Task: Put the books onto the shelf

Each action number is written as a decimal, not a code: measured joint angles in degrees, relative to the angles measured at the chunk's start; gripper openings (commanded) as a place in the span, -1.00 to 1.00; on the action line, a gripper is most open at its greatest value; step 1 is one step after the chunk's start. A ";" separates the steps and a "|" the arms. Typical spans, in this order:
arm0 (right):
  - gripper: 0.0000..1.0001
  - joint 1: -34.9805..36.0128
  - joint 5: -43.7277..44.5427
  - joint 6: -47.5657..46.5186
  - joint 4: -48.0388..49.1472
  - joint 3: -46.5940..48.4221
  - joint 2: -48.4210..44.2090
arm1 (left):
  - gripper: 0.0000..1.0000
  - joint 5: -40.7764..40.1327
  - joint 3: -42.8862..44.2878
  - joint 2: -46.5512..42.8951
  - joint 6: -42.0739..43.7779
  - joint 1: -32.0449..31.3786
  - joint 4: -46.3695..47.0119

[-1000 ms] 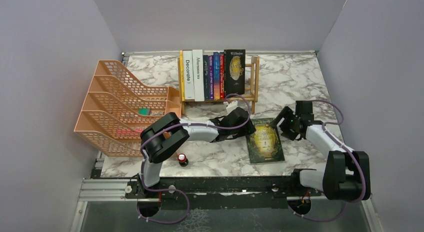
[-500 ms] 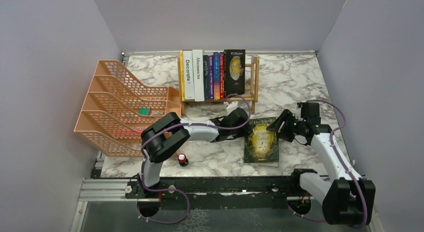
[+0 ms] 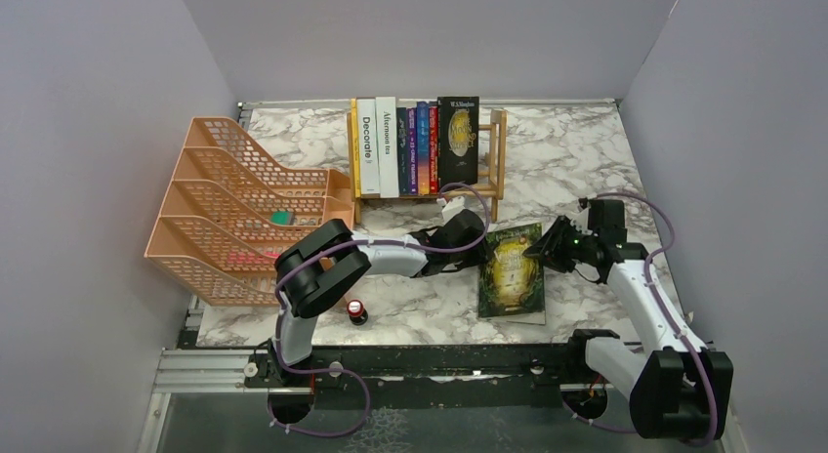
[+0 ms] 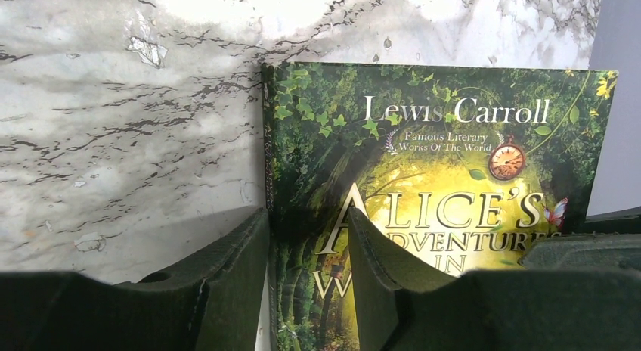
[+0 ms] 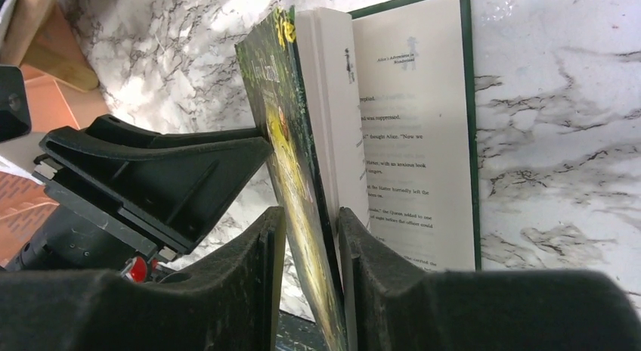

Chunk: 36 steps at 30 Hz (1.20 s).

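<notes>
A dark green book (image 3: pixel 510 277) titled Alice's Adventures lies on the marble between both arms, its front part raised. My right gripper (image 3: pixel 540 248) is shut on the lifted cover (image 5: pixel 291 162) and a wad of pages; the other pages (image 5: pixel 412 139) lie flat. My left gripper (image 3: pixel 481 251) stands at the spine side, jaws partly open. One finger (image 4: pixel 227 275) is beside the spine, the other (image 4: pixel 378 283) in front of the cover (image 4: pixel 453 139), pinching nothing. Several books (image 3: pixel 415 145) stand upright on the wooden shelf (image 3: pixel 499 155) at the back.
An orange mesh file tray (image 3: pixel 225 209) stands at the left with a small green item (image 3: pixel 281 218) inside. A small red-capped object (image 3: pixel 357 309) sits on the marble near the left arm's base. Grey walls close in on both sides.
My right gripper moved in to the book's right edge, closed on the front cover and raised it. The book slid slightly left. My left gripper's jaws narrowed; its arm stayed put.
</notes>
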 measured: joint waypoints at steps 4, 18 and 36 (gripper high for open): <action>-0.92 0.00 -1.27 -0.85 1.66 -0.85 0.02 | -0.09 -0.33 -0.02 -0.52 0.57 -0.02 -0.39; -0.99 0.44 -0.87 0.79 0.28 2.86 -6.78 | 0.50 -2.60 -10.75 -16.31 5.07 -2.54 -1.09; -0.99 0.44 1.07 -0.61 -9.09 21.81 -19.93 | 0.76 20.96 -13.62 -34.36 17.66 7.96 4.15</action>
